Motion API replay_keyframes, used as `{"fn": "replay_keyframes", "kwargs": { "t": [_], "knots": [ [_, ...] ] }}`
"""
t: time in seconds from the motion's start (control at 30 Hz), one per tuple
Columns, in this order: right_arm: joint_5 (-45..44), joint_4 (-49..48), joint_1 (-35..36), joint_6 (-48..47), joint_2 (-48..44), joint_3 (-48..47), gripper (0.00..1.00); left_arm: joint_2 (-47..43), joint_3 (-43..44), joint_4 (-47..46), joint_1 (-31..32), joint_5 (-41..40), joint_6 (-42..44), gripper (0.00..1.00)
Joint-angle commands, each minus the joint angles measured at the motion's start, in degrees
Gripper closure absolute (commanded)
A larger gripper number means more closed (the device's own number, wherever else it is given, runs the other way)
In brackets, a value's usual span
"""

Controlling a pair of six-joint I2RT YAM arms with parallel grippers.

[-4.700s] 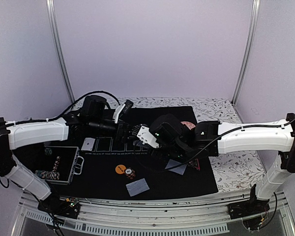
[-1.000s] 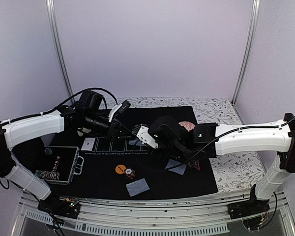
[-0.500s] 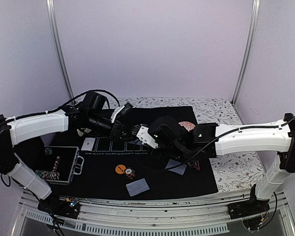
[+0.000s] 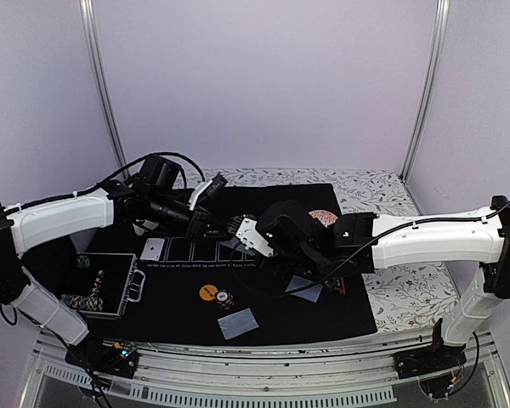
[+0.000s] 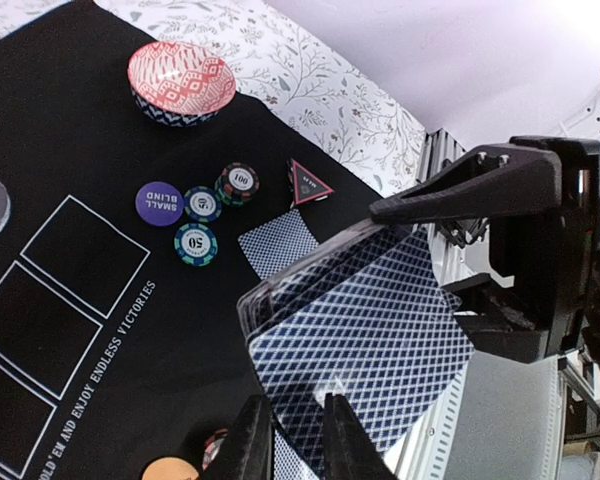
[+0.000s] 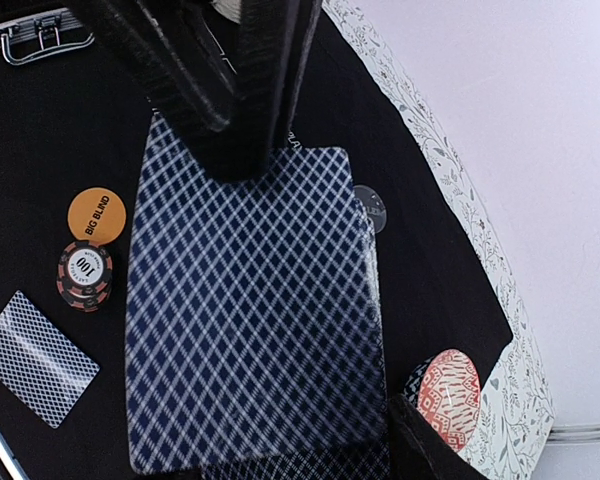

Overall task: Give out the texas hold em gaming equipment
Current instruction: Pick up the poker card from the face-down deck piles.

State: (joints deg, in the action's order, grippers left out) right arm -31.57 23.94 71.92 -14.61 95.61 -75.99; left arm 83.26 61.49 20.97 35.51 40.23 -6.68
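Three dealt cards lie on the worktop, top view. Left wrist: right pincer grasps the deck; left pincer brackets its top card, clamped or not I cannot tell. Right wrist: chips placed lower left, dealing likely unfinished.

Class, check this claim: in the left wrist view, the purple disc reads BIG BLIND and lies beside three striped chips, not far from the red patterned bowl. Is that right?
Not quite: the purple disc reads SMALL BLIND, as the left wrist view shows. It does lie beside three striped chips, not far from the red patterned bowl.
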Motion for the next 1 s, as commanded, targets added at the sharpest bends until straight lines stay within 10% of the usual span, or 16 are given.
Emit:
{"fn": "replay_keyframes", "kwargs": {
  "t": [0.0, 0.2, 0.97],
  "knots": [
    [-0.6, -1.8, -0.3, 0.2, -0.6, -0.2, 0.5, 0.2, 2.0, 0.1, -0.6, 2.7, -0.1, 0.84],
    [0.6, -2.2, -0.6, 0.5, -0.7, 0.0, 0.5, 0.3, 2.5, -1.5, -0.6, 3.0, -1.2, 1.0],
    [3.8, -3.1, -2.2, 2.4, -2.8, 2.5, 0.51, -0.5, 2.9, -4.7, -1.3, 3.9, -2.1, 1.0]
  ]
}}
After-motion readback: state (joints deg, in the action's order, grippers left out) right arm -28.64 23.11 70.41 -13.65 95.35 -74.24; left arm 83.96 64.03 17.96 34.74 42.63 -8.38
